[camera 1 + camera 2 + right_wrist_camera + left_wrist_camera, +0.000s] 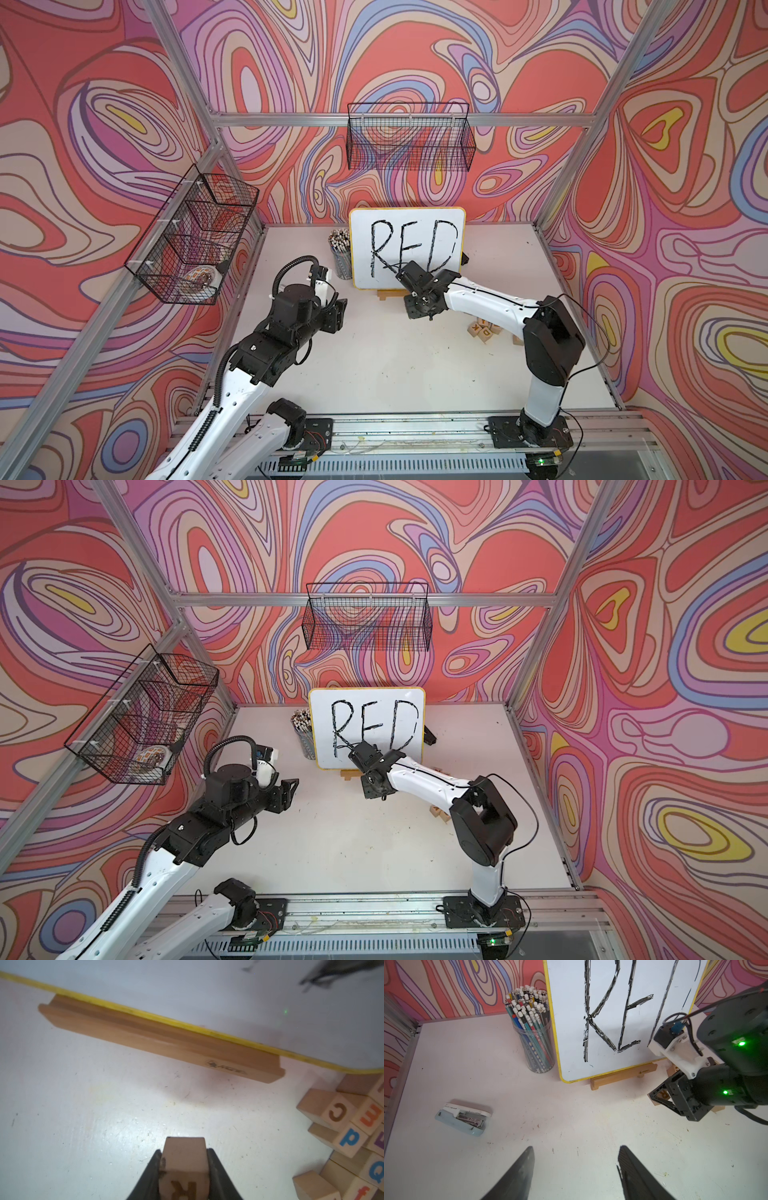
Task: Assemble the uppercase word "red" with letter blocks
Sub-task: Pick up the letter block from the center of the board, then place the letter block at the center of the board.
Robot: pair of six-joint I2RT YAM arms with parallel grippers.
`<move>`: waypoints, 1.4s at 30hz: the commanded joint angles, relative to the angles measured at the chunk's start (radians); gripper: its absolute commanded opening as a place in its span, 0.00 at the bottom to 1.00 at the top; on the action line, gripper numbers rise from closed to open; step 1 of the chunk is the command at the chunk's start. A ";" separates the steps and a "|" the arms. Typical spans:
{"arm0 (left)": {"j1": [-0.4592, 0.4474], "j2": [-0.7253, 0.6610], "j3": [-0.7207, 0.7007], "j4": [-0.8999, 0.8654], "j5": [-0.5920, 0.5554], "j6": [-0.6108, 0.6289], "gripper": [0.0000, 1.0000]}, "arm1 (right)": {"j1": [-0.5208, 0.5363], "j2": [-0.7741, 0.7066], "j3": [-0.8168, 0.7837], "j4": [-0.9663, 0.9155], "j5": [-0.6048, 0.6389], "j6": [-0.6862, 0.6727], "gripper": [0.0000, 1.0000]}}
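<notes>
On the white table, a pale blue stapler lies at far left. Beside it the left gripper hovers over bare tabletop, its dark fingers parted and holding nothing. Farther back stands a clear cup of pencils, just beside a yellow-rimmed whiteboard that bears RED in black marker and is propped on a low wooden stand. In front of the stand's right end, the right gripper points down with its jaws clamped on opposite sides of the R block. This is a small cube of pale, unpainted wood with softly rounded edges, far smaller than the gripper. A dark orange-brown capital R shows on the face toward the wrist camera, and the same letter shows between the fingers in the left wrist view. Whether the cube touches the table cannot be told. At right, well apart from it, lies a heap of other wooden cubes with C, m, p, Q and f in brown, orange and blue, seen in a top view as a small cluster behind the right arm.
</notes>
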 commanded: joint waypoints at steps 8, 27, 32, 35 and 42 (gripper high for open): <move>-0.002 -0.113 -0.055 -0.149 -0.082 -0.062 0.70 | 0.082 0.148 0.161 -0.036 -0.060 -0.279 0.19; -0.002 -0.145 -0.063 -0.212 0.121 -0.046 0.74 | 0.120 0.360 0.380 -0.069 -0.237 -0.608 0.21; -0.002 -0.140 -0.067 -0.202 0.194 -0.030 0.74 | 0.126 0.394 0.400 -0.097 -0.258 -0.673 0.22; -0.002 -0.128 -0.069 -0.198 0.230 -0.020 0.74 | 0.131 0.406 0.408 -0.109 -0.253 -0.702 0.23; -0.002 -0.098 -0.080 -0.178 0.246 -0.016 0.74 | 0.143 0.411 0.409 -0.111 -0.256 -0.739 0.35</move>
